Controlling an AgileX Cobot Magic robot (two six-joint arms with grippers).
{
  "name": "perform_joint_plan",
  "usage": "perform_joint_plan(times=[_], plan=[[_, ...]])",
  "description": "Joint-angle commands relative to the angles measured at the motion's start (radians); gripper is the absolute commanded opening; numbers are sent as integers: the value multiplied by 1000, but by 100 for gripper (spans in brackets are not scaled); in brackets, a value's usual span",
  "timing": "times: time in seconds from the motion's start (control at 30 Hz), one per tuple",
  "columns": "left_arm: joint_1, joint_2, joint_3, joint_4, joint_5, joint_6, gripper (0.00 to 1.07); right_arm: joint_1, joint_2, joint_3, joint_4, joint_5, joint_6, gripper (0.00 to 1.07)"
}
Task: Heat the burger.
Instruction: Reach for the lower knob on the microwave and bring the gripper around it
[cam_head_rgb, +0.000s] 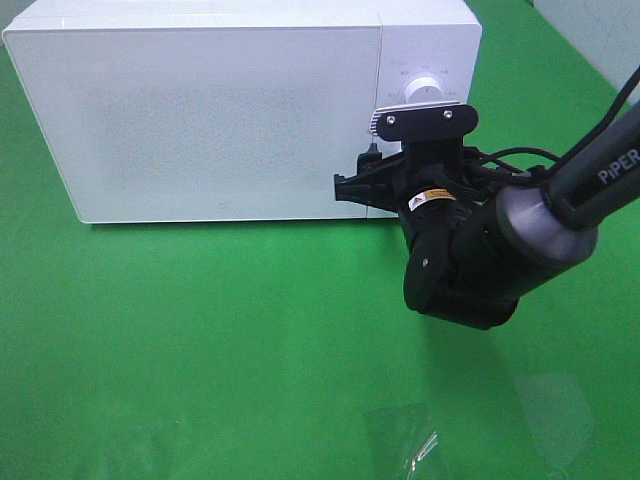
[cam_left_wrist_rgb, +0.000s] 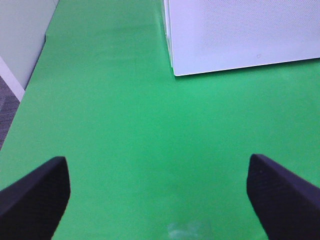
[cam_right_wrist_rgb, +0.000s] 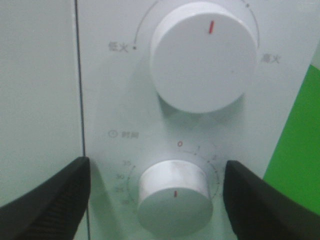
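burger: can't see it in any view, so no idea where it sits. The boxy white microwave (cam_head_rgb: 220, 110) has its door shut and the frosted window shows nothing.
lower dial: small white knob (cam_right_wrist_rgb: 172, 197) with a red tick, bottom edge just in view. The tiny numbers around it are pretty blurry.
upper dial: big white knob (cam_right_wrist_rgb: 202, 55), red mark pointing up.
right arm: black arm (cam_head_rgb: 520, 230) comes in from the right, wrist aimed straight at the control panel. Its camera bracket hides the fingertips from above.
right claw (cam_right_wrist_rgb: 157, 200): spread wide, one finger either side of the lower dial, gripping nothing.
left claw (cam_left_wrist_rgb: 157, 195): also wide apart, holding nothing, over the green cloth (cam_left_wrist_rgb: 125, 125). Only its black tips show.
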Motion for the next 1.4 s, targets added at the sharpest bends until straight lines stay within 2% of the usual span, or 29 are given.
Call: perform_joint_plan(times=[0.03, 0.33, 0.37, 0.4, 0.43, 0.47, 0.5, 0.53, 0.57, 0.6, 0.63, 0.67, 0.73, 0.83, 0.87, 1.03, 1.2, 1.23, 1.27, 1.3, 1.33, 1.4], plan=[[4, -24, 1, -1, -14, -6, 88, -12, 4, -14, -16, 2, 0, 73], [4, -21, 1, -1, -14, -6, 88, -16, 20, -14, -21, 7, 8, 72], [4, -21, 1, -1, -14, -6, 88, -16, 20, -14, -24, 7, 23, 67], [4, -21, 1, -1, -14, -6, 88, -16, 20, -14, -24, 7, 23, 67], [4, -21, 1, -1, -14, -6, 88, -16, 20, -14, -24, 6, 23, 60], [4, -21, 1, -1, -14, -6, 88, -16, 20, -14, -24, 6, 23, 60], [4, -21, 1, -1, -14, -6, 88, -16, 20, -14, -28, 5, 23, 50], [4, -21, 1, -1, -14, -6, 88, -16, 20, -14, -28, 5, 23, 50], [4, -21, 1, -1, -14, -6, 88, -16, 20, -14, -35, -9, 22, 40], [4, -21, 1, -1, -14, -6, 88, -16, 20, -14, -35, -9, 22, 40], [4, -21, 1, -1, -14, -6, 88, -16, 20, -14, -35, -24, 16, 27], [4, -21, 1, -1, -14, -6, 88, -16, 20, -14, -35, -24, 16, 27], [4, -21, 1, -1, -14, -6, 88, -16, 20, -14, -35, -44, -26, 8], [4, -21, 1, -1, -14, -6, 88, -16, 20, -14, -35, -44, -34, 5], [4, -21, 1, -1, -14, -6, 88, -16, 20, -14, -35, -44, -41, 0], [4, -21, 1, -1, -14, -6, 88, -14, 20, -14, -35, -45, -41, 0], [4, -21, 1, -1, -14, -6, 88, -14, 20, -14, -36, -73, 90, 0], [4, -21, 1, -1, -14, -6, 88, -14, 20, -14, -44, -73, 207, 0], [4, -21, 1, -1, -14, -6, 88, -14, 20, -14, -44, -73, 207, 0], [4, -21, 1, -1, -14, -6, 88, -14, 20, -14, -58, -67, 371, 0], [4, -21, 1, -1, -14, -6, 88, -14, 20, -14, -58, -67, 371, 0], [4, -21, 1, -1, -14, -6, 88, -14, 20, -13, -88, -47, 723, 0]])
